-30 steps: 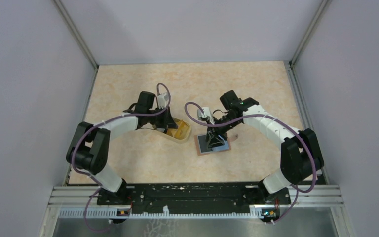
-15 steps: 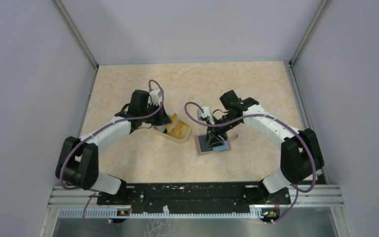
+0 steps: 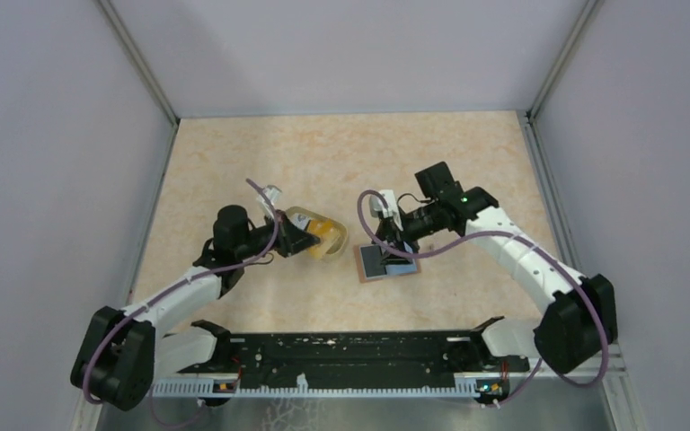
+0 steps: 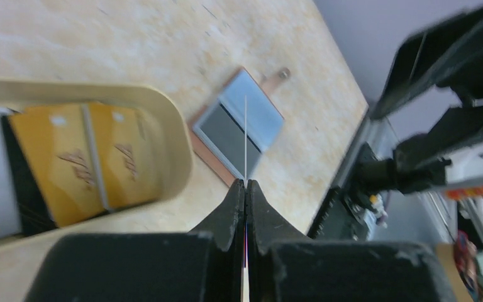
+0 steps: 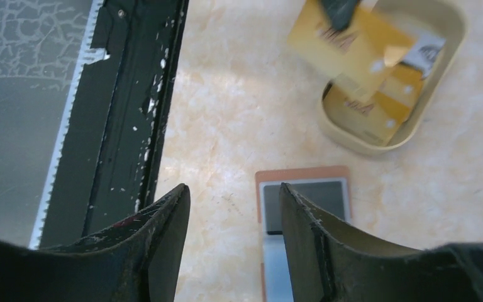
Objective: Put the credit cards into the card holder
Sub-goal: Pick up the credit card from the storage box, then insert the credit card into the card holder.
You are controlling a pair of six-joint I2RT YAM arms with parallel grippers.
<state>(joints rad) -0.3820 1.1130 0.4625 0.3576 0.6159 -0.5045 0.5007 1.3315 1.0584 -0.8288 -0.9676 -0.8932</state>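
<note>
We held an orange credit card (image 5: pixel 352 41) clamped in our left hand (image 4: pixel 246 185) above the cup (image 5: pixel 453 47), ready for slotting. Our right hand (image 5: pixel 233 189) hovered, spread apart, over the open card holder (image 5: pixel 303 196).

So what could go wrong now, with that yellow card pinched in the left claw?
The left gripper pinches the card by one end, so it could swivel or slip. The card holder lies loose; the right gripper, open above it, isn't pinning it, so it might slide.
</note>
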